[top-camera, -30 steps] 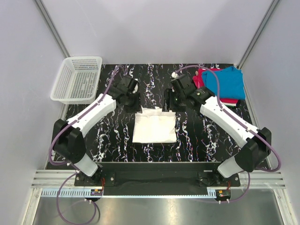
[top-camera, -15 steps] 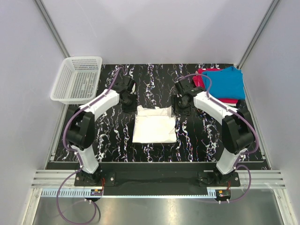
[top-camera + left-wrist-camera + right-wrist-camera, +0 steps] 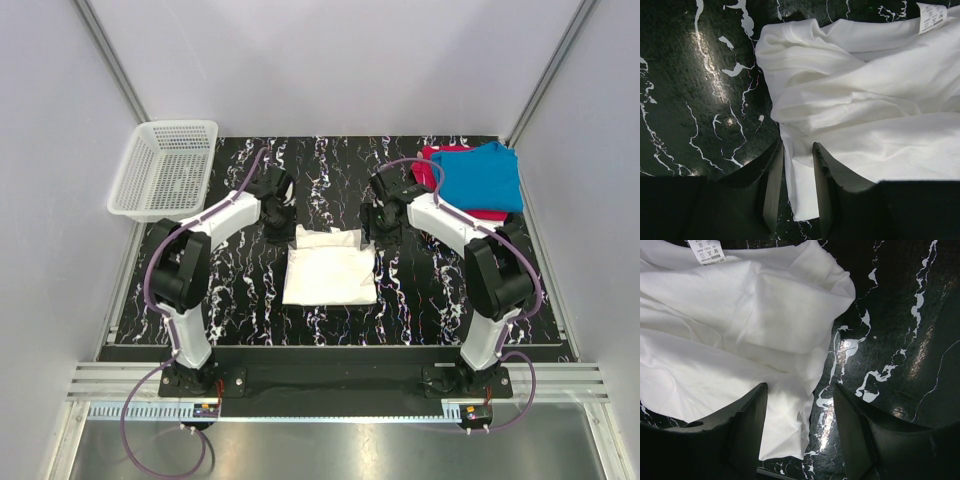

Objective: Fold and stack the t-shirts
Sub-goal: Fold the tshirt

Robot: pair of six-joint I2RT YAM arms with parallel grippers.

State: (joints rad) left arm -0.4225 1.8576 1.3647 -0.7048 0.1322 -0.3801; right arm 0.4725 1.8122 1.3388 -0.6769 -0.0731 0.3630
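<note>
Both my arms have tucked in over the last second. The elbows that stretched out toward the near corners now stand folded close, and my two hands have settled at the far corners of the white t-shirt.

That shirt lies folded into a rough rectangle in the middle of the marbled black table, its far edge rumpled and a care label turned up near the far edge.

My left gripper hangs low over the shirt's far-left corner. Its fingers stand only a narrow way apart, with the edge of the cloth lying in the gap — I see no pinch on it.

My right gripper is at the far-right corner, fingers spread much wider. A flap of the white cloth lies between them, loose, and nothing is held.

Off at the far right of the table the blue t-shirt lies folded on top of the red one — well apart from the white shirt. A white mesh basket sits at the far-left corner.
</note>
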